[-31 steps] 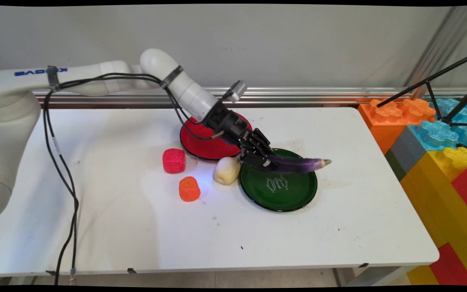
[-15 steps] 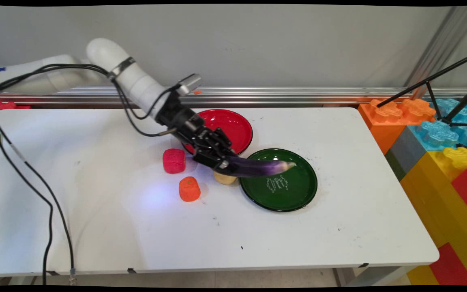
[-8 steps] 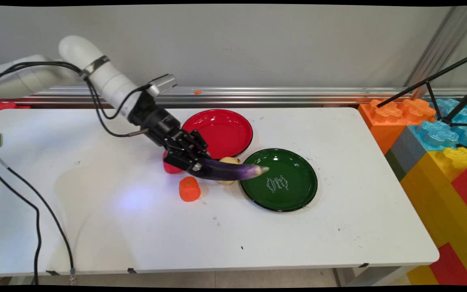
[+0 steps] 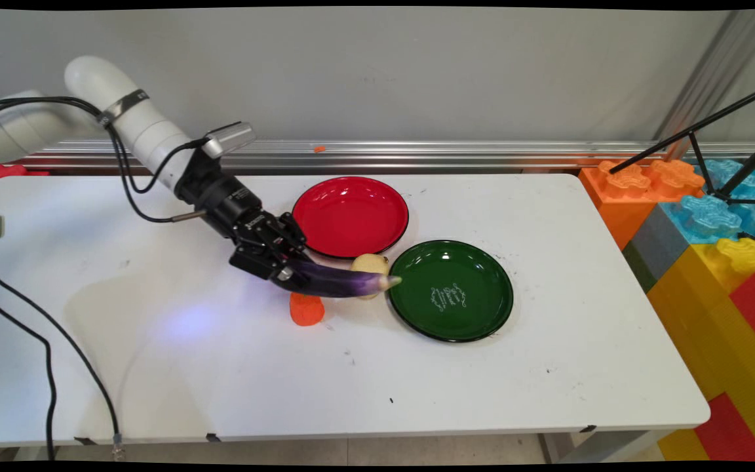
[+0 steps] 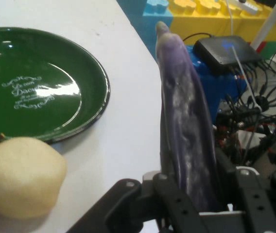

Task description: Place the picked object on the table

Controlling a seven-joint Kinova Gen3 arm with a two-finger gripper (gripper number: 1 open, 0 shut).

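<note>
Above the middle of the surface (image 4: 154,367), the gripper (image 4: 284,272) is clamped on the dark end of an aubergine (image 4: 338,283), held clear and lying roughly level. Its tip reaches the green plate's (image 4: 482,321) rim, passing over a pale fruit (image 4: 369,263) and an orange piece (image 4: 305,313); a red plate (image 4: 351,213) sits toward the far edge.

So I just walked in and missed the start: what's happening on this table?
The white arm's hand is shut on a long purple eggplant, held off the table beside the empty green plate. A yellowish pear-like fruit sits behind it and an orange piece below it. The red plate is empty too.
</note>
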